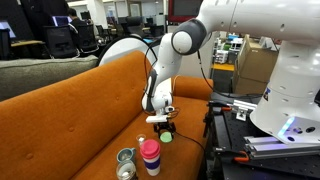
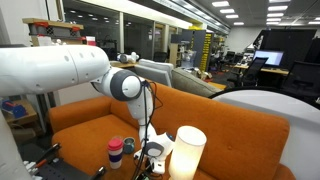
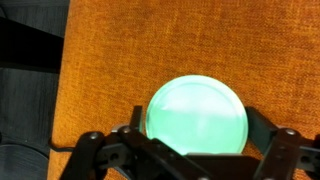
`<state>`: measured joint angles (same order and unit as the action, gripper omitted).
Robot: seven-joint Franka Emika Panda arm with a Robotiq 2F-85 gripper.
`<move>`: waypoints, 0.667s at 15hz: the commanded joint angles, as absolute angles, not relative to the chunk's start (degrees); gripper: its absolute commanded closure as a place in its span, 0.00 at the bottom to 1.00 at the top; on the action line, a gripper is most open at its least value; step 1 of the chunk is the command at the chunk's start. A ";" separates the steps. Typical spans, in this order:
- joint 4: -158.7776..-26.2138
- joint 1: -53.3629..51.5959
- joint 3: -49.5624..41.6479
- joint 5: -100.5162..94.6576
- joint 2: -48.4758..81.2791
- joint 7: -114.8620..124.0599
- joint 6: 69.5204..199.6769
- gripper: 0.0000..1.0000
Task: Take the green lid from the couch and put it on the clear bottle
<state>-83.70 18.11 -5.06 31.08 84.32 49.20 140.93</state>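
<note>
The green lid (image 3: 197, 112) fills the wrist view, lying flat against the orange couch (image 3: 110, 70). My gripper (image 3: 198, 128) is open around it, one dark finger at each side of its rim. In both exterior views the gripper (image 1: 163, 126) (image 2: 152, 150) reaches down to the couch seat (image 1: 80, 120), and the lid is hidden under it in the second. The clear bottle (image 1: 125, 160), a short jar with a greyish rim, stands on the seat nearer the camera, beside a pink bottle (image 1: 150, 157). A smaller clear cup (image 2: 130, 147) sits just beside the gripper.
A white cylinder lamp (image 2: 187, 152) stands close in front of the camera. A black bench with equipment (image 1: 240, 130) borders the couch's end. The couch backrest (image 2: 200, 115) runs behind the arm. The pink bottle (image 2: 115, 152) stands next to the clear one.
</note>
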 commanded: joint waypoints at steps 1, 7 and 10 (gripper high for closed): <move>-83.49 18.17 -5.05 30.89 84.32 49.36 140.75 0.00; -92.23 17.68 -5.24 32.83 78.95 48.04 148.30 0.00; -97.42 17.89 -4.18 33.62 76.71 46.35 151.83 0.00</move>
